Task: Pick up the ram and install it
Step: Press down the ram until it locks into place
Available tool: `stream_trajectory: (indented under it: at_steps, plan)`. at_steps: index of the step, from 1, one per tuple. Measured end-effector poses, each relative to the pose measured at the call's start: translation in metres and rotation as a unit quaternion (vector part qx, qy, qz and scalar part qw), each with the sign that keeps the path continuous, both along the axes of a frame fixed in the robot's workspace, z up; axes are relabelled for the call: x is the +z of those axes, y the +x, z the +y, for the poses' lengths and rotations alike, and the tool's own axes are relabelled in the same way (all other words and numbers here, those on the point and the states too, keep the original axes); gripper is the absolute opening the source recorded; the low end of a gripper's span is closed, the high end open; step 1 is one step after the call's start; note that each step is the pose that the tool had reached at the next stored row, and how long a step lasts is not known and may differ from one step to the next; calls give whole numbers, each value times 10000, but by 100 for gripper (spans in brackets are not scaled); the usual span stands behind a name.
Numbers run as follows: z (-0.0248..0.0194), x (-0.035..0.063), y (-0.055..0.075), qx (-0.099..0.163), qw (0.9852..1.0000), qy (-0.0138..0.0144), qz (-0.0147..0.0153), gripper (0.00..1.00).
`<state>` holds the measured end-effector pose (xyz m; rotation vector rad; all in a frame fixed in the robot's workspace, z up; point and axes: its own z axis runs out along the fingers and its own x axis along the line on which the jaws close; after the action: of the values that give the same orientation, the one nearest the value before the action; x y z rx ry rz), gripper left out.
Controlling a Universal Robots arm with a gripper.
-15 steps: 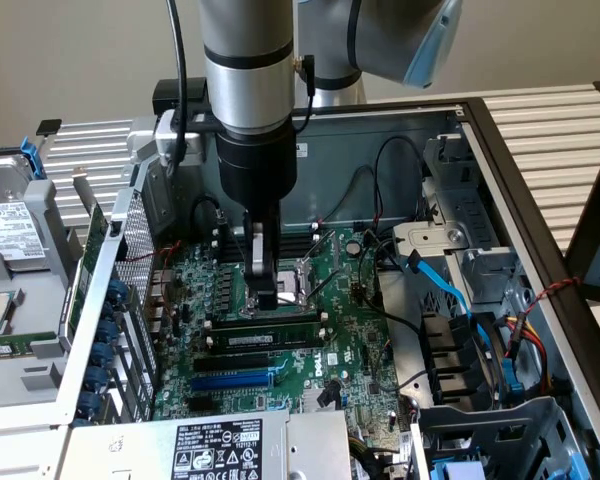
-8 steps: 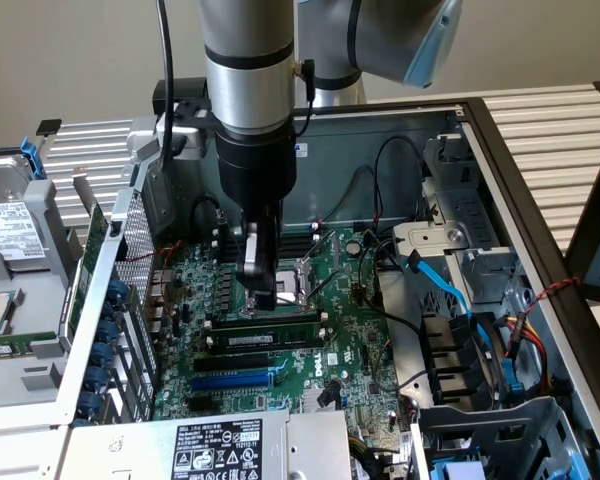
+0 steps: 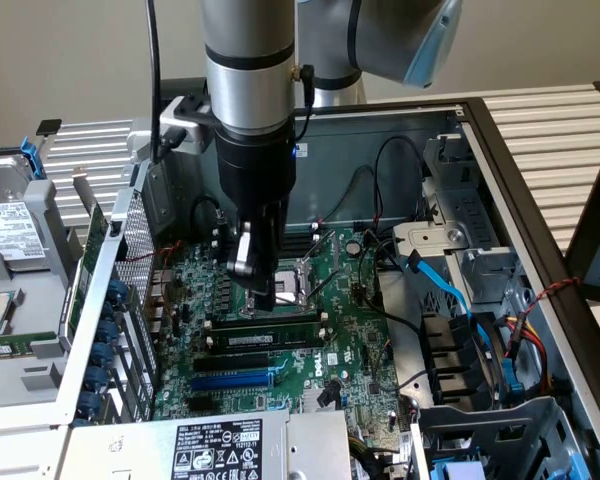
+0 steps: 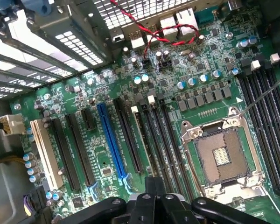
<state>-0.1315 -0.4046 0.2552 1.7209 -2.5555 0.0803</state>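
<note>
The ram (image 3: 280, 333) is a green stick with a white label. It stands upright in a long black slot on the motherboard (image 3: 355, 345), just in front of the CPU socket (image 3: 305, 275). In the wrist view the ram (image 4: 142, 140) shows edge-on as a thin pale-green line between black slots. My gripper (image 3: 264, 296) hangs straight down over the ram's middle, shut with nothing between its fingers. The tips hang clear above the ram's top edge, and they do not touch it. The black fingers of the gripper (image 4: 154, 184) also reach in over the slot in the wrist view.
A blue expansion slot (image 4: 109, 140) and empty black slots lie beside the ram. The open CPU socket (image 4: 221, 156) is on the other side. Blue and black cables (image 3: 450, 290) crowd the exterior view's right. A labelled power supply (image 3: 215, 450) sits at the front, with metal case walls all around.
</note>
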Motion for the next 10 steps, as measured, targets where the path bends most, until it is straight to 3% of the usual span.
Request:
stream_trajectory:
  at_steps: [5,10]
  plan:
    - [0,-2,0,-432,9991,0,0,11]
    - [0,-4,0,-869,9962,0,0,11]
